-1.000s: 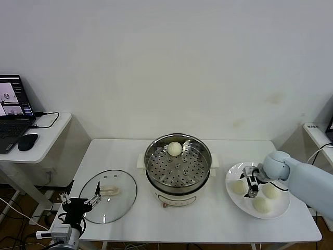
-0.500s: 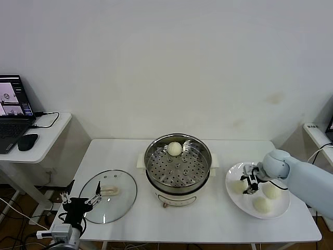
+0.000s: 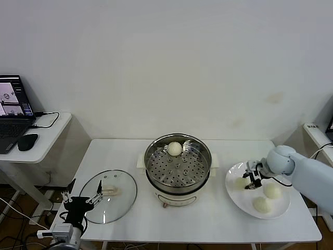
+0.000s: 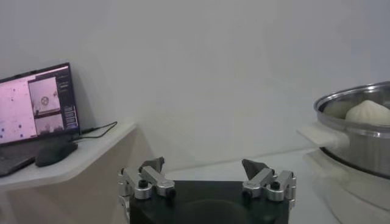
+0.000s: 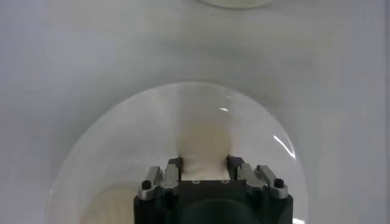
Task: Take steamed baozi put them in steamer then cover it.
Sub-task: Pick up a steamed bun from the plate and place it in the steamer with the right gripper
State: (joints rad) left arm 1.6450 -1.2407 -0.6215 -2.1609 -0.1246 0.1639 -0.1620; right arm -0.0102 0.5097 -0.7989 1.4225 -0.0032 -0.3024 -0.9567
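Note:
My right gripper [image 3: 250, 180] is shut on a cream-white baozi [image 3: 241, 182] just above the white plate [image 3: 234, 200]. In the right wrist view this baozi [image 5: 204, 143] sits squeezed between the fingers of my right gripper [image 5: 204, 163], with the plate [image 5: 122, 146] beneath. Two more baozi [image 3: 271, 190] [image 3: 261, 204] lie on the plate. Another baozi [image 3: 174, 149] rests on the perforated tray at the back of the steel steamer [image 3: 178, 183]. The glass cover [image 3: 122, 200] lies flat on the table's left. My left gripper [image 3: 80, 202] waits open at the front left edge.
A side desk [image 3: 47, 135] with a laptop [image 3: 13, 107] and mouse [image 3: 27, 141] stands at far left. From the left wrist, the open left gripper [image 4: 204, 170] faces the steamer's wall [image 4: 359, 140] and the laptop [image 4: 36, 106]. Bare table lies between steamer and plate.
The right gripper has closed on the left-hand baozi of the plate and lifted it a little, drifting toward the far side. The left arm has stayed put.

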